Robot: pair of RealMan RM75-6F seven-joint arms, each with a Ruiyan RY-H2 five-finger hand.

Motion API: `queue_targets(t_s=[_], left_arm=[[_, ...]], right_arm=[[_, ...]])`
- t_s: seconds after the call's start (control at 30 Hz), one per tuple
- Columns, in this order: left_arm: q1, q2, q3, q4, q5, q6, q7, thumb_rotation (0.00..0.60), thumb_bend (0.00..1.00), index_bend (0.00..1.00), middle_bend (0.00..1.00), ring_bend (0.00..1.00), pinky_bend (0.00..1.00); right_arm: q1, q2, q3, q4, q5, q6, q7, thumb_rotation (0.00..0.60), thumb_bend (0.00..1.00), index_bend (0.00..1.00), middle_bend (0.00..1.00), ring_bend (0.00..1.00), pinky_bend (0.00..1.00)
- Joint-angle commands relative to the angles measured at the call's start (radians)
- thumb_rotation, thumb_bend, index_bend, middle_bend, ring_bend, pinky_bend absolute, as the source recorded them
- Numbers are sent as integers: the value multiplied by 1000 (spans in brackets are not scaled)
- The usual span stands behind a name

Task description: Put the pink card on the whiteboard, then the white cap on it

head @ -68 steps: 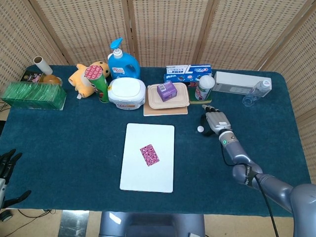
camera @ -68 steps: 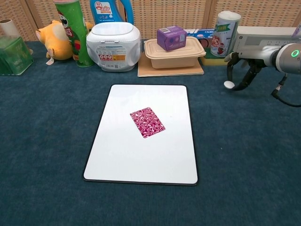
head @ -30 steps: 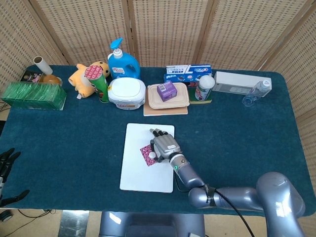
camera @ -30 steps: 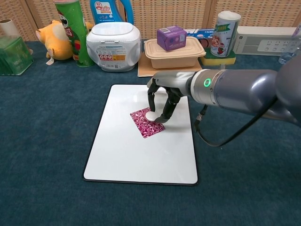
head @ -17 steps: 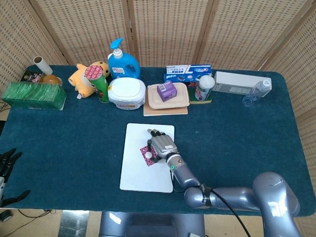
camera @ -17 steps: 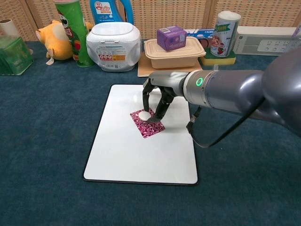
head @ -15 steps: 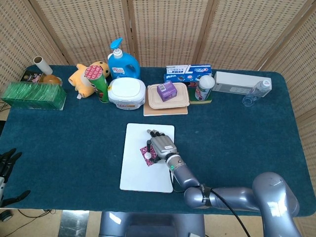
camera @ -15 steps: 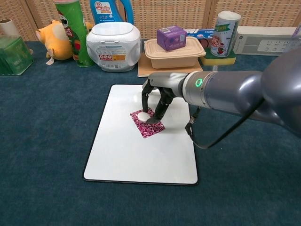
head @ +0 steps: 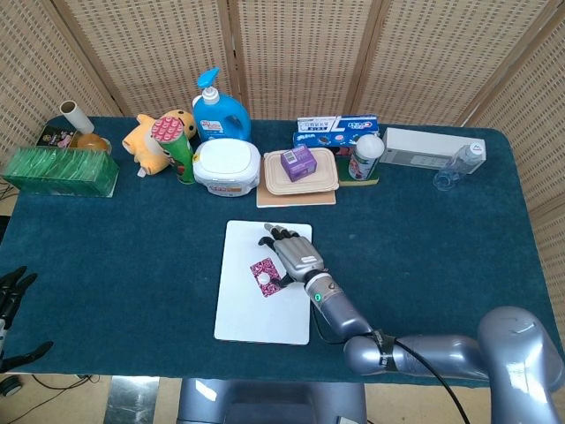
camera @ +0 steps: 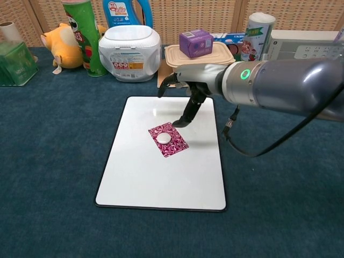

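One white cap (camera: 163, 138) sits on the middle of one pink card (camera: 169, 140), and the card lies flat near the centre of the single whiteboard (camera: 145, 177), turned at a slant to the board's edges. The whiteboard lies on the blue table (camera: 48, 161), midway between its left and right edges and toward the front edge.

The right hand (camera: 185, 86) hangs above the far right part of the whiteboard, released, its fingers spread and holding nothing; one fingertip points down toward the board just behind the card, apart from the cap. In the head view the same hand (head: 291, 250) shows over the board's far right corner area, beside the card. The left hand (head: 12, 296) shows only at the picture's left edge, off the table's front left corner, fingers apart and empty.

Along the table's far edge stand, from left to right: one green box (head: 58, 171) with one paper roll (head: 71, 116) behind it, one yellow plush toy (head: 155, 137), one green tube can (head: 174, 146), one blue pump bottle (head: 217, 110), one white tub (head: 227, 167), one tan lidded container (head: 301, 173) on a brown board with one purple box (head: 297, 162) on top, one blue carton (head: 336, 131), one white-capped can (head: 365, 156), one long white box (head: 424, 147) and one clear bottle (head: 459, 164) near the far right corner.
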Motion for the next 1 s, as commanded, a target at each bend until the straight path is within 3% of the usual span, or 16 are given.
queue_targets(t_s=[0.03, 0.23, 0.37, 0.47, 0.57, 0.73, 0.83, 1.0], left_arm=[[5, 0, 1, 3, 5, 10, -4, 600, 14, 0, 0, 0, 22], [10, -2, 7, 7, 21, 20, -4, 600, 13, 0, 0, 0, 22], [15, -3, 8, 10, 29, 34, -5, 600, 13, 0, 0, 0, 22], [20, -4, 7, 13, 32, 46, -8, 600, 14, 0, 0, 0, 22], [26, -6, 6, 17, 35, 61, -10, 600, 14, 0, 0, 0, 22], [41, -15, 1, 24, 39, 94, 1, 600, 13, 0, 0, 0, 22], [46, -19, 2, 25, 44, 101, 9, 600, 14, 0, 0, 0, 22], [59, -29, -1, 23, 44, 120, 34, 600, 13, 0, 0, 0, 22]], right_arm=[[-58, 101, -31, -82, -98, 2, 41, 600, 310, 175, 7, 0, 117], [-186, 228, -95, -115, -400, 27, 184, 600, 103, 174, 20, 0, 121], [-324, 279, -174, -14, -714, 150, 417, 600, 48, 174, 37, 0, 104], [-381, 295, -208, 66, -836, 234, 535, 600, 40, 176, 39, 0, 71], [-434, 313, -231, 134, -918, 330, 609, 572, 11, 191, 41, 0, 35], [-558, 356, -249, 193, -992, 541, 616, 432, 0, 199, 41, 0, 3], [-607, 371, -258, 192, -1018, 614, 588, 415, 0, 200, 39, 0, 0], [-700, 406, -298, 89, -1050, 696, 531, 414, 0, 199, 29, 0, 0]])
